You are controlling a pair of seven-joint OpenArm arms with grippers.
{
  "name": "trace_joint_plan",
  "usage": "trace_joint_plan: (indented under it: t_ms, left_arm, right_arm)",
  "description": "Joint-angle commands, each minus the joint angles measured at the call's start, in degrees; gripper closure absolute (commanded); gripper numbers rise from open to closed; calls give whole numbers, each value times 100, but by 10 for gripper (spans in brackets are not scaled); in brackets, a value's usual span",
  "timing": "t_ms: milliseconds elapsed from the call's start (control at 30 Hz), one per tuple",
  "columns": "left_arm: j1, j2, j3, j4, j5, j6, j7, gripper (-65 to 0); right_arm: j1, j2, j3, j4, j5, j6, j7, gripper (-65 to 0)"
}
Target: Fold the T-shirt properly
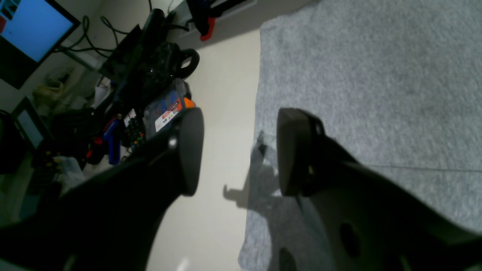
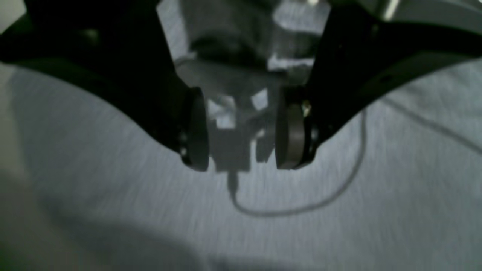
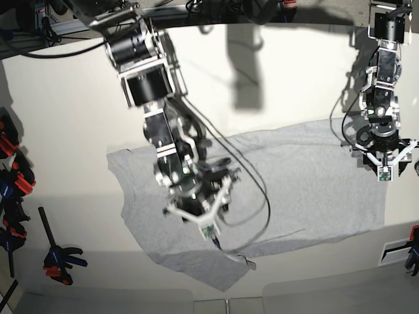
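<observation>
So the T-shirt (image 3: 288,176) is spread out on the white surface (image 3: 72,118), plain grey side up, mostly flat but kinda skewed, with a rumpled bit flipped over along the near edge. No fold visible yet as far as I can judge.

The right gripper (image 3: 200,212) is hovering low over the left-middle of the shirt, jaws apart with nothing between them. In its wrist view you just see grey fabric (image 2: 113,195) under the pads plus the shadow of a dangling cable. The left gripper (image 3: 386,160) is at the shirt's far side, right about at the edge, also spread open and empty; its wrist view shows one finger over bare surface and the other over cloth (image 1: 376,75).

What I'd worry about:
- The right gripper is over the middle of the shirt, not at a hem or corner. Pinching there would probably bunch the fabric or grab both layers, and the fold comes out lopsided.
- That loose cable (image 3: 252,173) hangs right across the shirt. My guess is it could drag the cloth when the arm swings.
- The left gripper straddles the edge, so closing could easily miss the fabric or catch only a sliver.
</observation>
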Motion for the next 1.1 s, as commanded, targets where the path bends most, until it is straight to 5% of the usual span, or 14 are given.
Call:
trace_joint_plan:
  t_ms: [0, 267, 367, 500, 733, 1067]
  left_arm:
    - [-109, -98, -59, 98, 79, 63, -138, -289]
    - [-63, -96, -59, 98, 79, 61, -111, -289]
    - [55, -96, -59, 98, -20, 59, -57, -288]
    - [162, -68, -59, -205, -1071, -326, -328, -288]
    - [153, 188, -59, -1071, -1427, -455, -649, -288]
    - [-13, 568, -70, -2070, -1569, -452, -424, -288]
  right_arm:
    - [256, -48, 4, 103, -127, 11, 205, -273]
    - [302, -42, 2, 275, -297, 85, -452, -273]
    - [-138, 111, 4, 577, -295, 195, -431, -273]
    - [-691, 584, 59, 785, -50, 72, -284, -273]
    - [-1209, 1082, 673, 780, 308, 105, 4, -273]
    - [-1622, 1099, 1353, 776, 282, 339, -22, -273]
